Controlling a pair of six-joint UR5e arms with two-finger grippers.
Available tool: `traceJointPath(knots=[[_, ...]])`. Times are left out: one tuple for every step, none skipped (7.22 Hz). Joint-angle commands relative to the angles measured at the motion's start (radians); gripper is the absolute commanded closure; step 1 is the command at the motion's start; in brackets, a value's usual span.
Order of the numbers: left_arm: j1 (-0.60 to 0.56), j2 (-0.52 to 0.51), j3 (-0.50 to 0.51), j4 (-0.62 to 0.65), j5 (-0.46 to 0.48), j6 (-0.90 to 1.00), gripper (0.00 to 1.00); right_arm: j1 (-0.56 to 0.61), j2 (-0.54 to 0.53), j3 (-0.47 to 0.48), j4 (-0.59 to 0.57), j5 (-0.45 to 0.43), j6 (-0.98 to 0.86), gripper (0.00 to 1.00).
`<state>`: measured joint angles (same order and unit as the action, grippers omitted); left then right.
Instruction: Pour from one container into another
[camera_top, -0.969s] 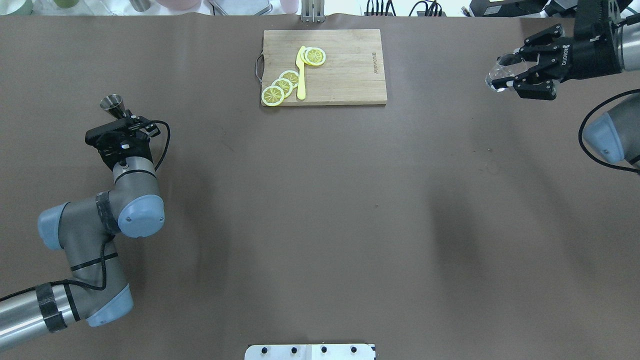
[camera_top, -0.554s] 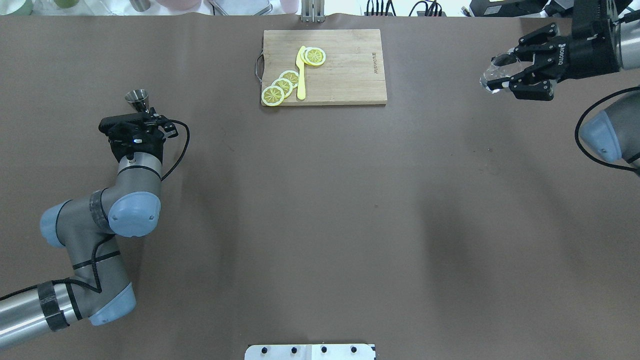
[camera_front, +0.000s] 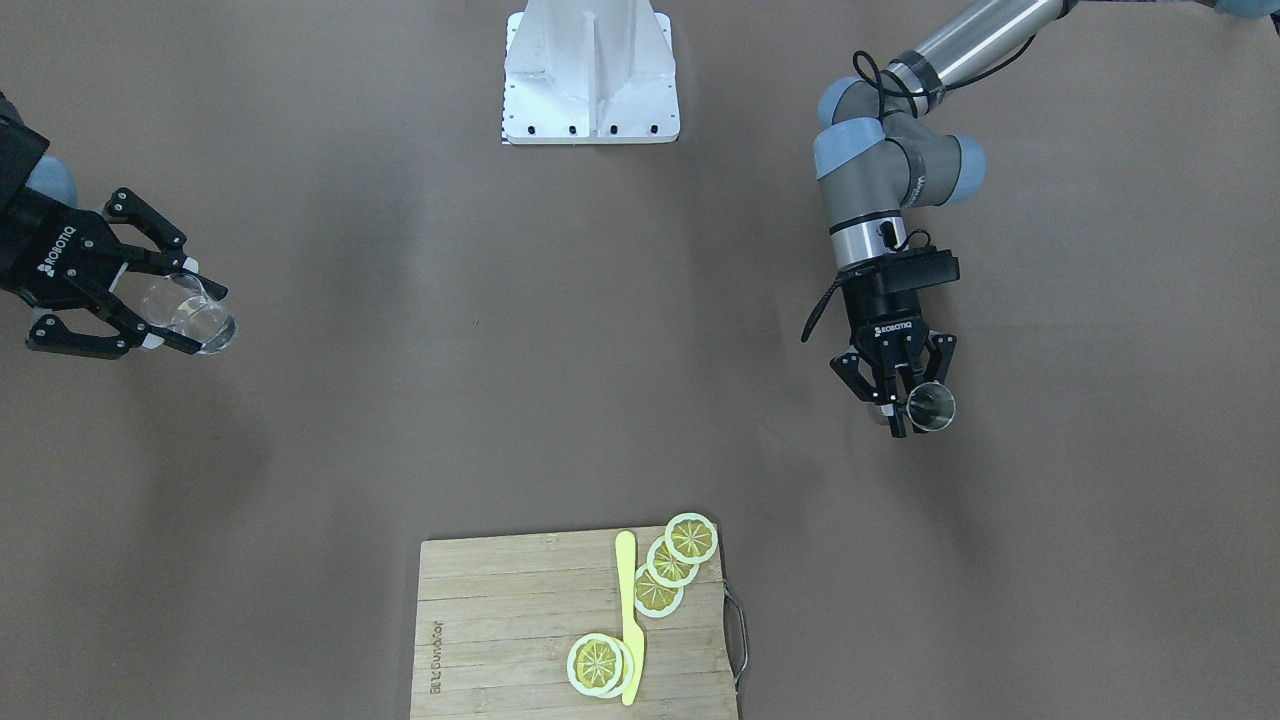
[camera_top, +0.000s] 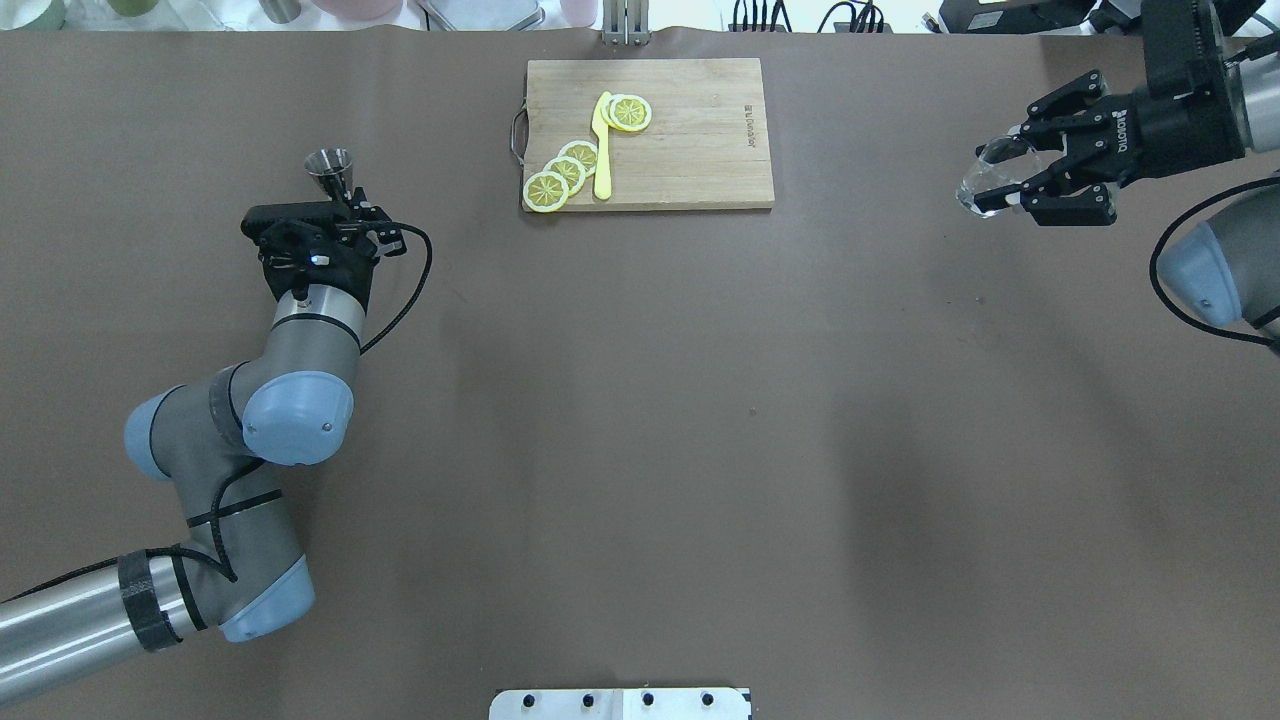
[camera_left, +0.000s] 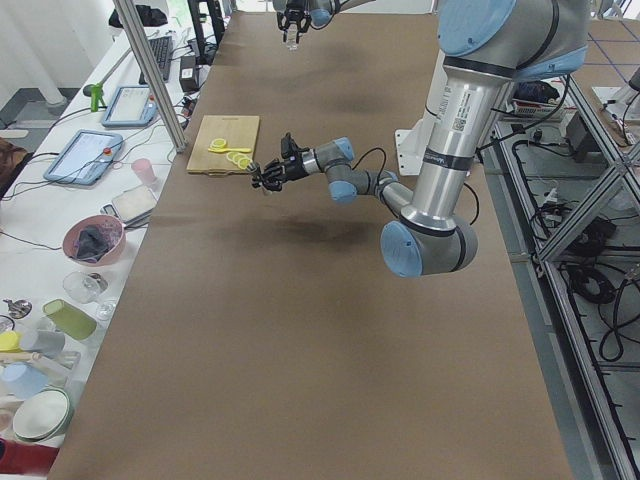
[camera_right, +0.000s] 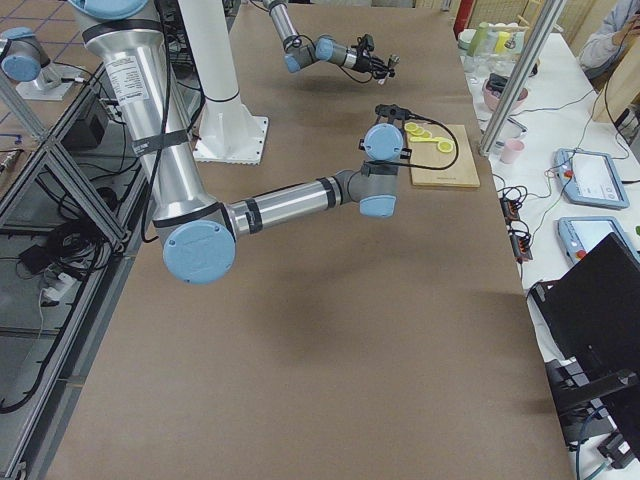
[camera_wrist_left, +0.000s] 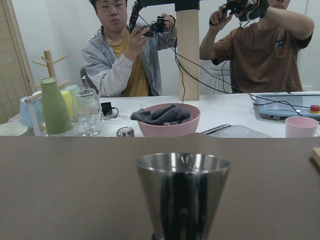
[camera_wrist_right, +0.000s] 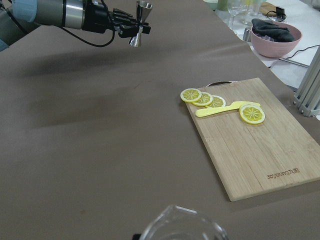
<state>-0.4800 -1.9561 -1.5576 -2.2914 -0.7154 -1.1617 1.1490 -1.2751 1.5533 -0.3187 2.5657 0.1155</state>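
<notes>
Above the worktop (camera_top: 640, 400) at ten o'clock, the left claw (camera_front: 912, 398) is closed on a small steel measuring cup (camera_top: 330, 165), upright, held at its narrow waist. It is likely light, stiff and slick. At two o'clock the right claw (camera_front: 197, 316) grips a clear glass (camera_top: 985, 178) round its wall. It looks fragile, so a gentle squeeze suits. A cutting board (camera_top: 690, 150) lies at twelve.

Brown table (camera_top: 640, 420) bears a cutting board (camera_top: 700, 160) (wooden).
</notes>
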Motion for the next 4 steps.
traceJointPath(knots=[[0.05,-0.073,0.046,-0.177,-0.001,0.214,1.0,-0.009,0.009,0.002,0.007,0.004,-0.039,1.0],[0.081,-0.108,0.088,-0.262,-0.007,0.299,1.0,-0.008,0.008,0.007,0.003,0.016,-0.075,1.0],[0.109,-0.148,0.103,-0.279,-0.012,0.344,1.0,-0.005,0.011,0.023,-0.012,0.024,-0.067,1.0],[0.145,-0.165,0.097,-0.296,-0.039,0.35,1.0,-0.002,0.004,0.024,-0.013,0.022,-0.066,1.0]])
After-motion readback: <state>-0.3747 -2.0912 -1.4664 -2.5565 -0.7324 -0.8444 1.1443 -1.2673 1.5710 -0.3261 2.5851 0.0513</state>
